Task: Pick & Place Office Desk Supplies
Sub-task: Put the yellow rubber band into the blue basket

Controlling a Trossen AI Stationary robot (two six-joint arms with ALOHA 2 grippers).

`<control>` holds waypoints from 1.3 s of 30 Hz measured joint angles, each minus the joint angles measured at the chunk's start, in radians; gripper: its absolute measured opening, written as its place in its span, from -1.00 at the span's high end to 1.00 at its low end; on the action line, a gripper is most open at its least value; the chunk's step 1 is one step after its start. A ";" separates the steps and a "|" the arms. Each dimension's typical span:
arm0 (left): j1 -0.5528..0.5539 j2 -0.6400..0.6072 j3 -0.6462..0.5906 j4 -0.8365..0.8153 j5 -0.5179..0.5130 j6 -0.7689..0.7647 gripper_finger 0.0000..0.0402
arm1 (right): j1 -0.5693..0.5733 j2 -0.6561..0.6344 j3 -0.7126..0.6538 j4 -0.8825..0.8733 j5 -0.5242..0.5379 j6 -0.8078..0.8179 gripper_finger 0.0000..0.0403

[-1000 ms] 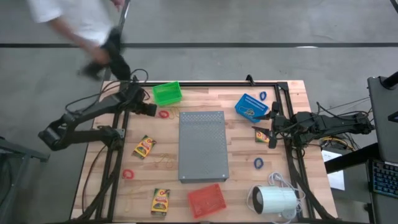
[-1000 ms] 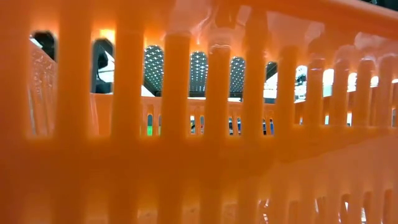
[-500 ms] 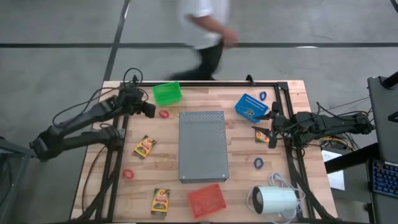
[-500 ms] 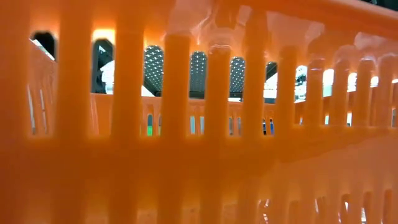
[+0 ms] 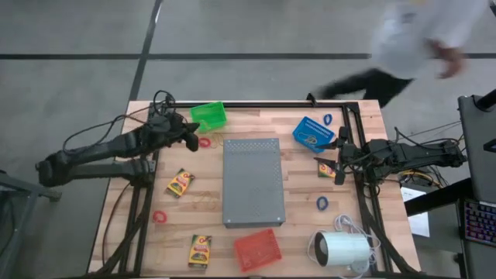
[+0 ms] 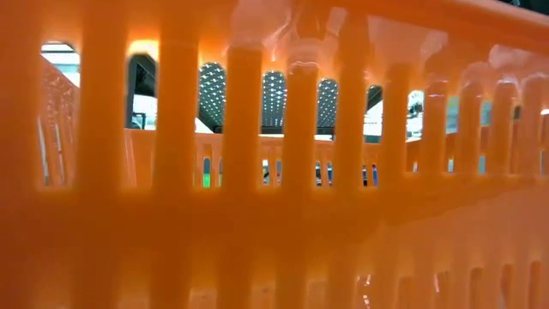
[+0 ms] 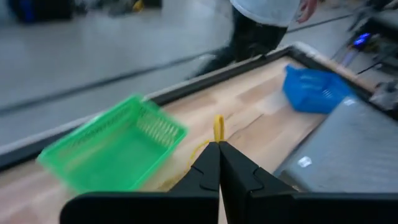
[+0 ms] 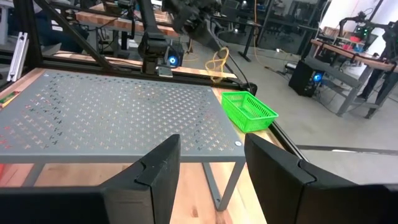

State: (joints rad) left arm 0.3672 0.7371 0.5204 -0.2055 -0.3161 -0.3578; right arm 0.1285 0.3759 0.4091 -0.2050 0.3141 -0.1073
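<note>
Wooden butcher-block table (image 5: 256, 124) on a grey concrete floor, with a person walking past beyond its far right corner. Left gripper (image 5: 191, 137) is raised near the far left of the table, its fingers clenched on a thin tan rubber band (image 7: 217, 132) that dangles from the tips, as both wrist views show. Green basket (image 5: 208, 116) lies just beyond and beside this gripper; a red rubber ring (image 5: 204, 142) lies on the wood just beside the fingertips, toward the grey perforated slab (image 5: 253, 180) at the table's middle. One yellow crayon box (image 5: 180, 183) lies nearer the front than the left gripper, and a second red ring (image 5: 160, 217) and a second crayon box (image 5: 200, 250) lie farther forward still, well apart from it. Right gripper (image 5: 339, 160) waits at the right edge with its fingers spread and nothing between them; a third crayon box (image 5: 326, 170) lies just beside its fingertips. Blue basket (image 5: 313, 133) stands near it toward the far side, with a small blue ring (image 5: 328, 119) beyond, and another blue ring (image 5: 322, 203) lies toward the front. Red basket (image 5: 257, 250) at the front edge fills the low view, and a white cylinder (image 5: 343, 249) stands beside it.
</note>
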 joint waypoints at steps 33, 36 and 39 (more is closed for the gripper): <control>-0.009 0.475 0.026 0.893 0.313 0.415 1.00 | 0.000 0.000 0.000 0.000 0.000 0.001 0.12; -0.005 0.518 0.049 0.936 0.392 0.462 1.00 | 0.000 0.000 0.000 0.000 0.000 0.001 0.12; -0.005 0.558 0.079 0.951 0.418 0.463 1.00 | 0.000 0.000 0.000 0.000 0.000 0.000 0.12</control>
State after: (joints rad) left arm 0.3618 1.2951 0.5996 0.7451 0.1024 0.1047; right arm 0.1287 0.3759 0.4095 -0.2054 0.3141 -0.1078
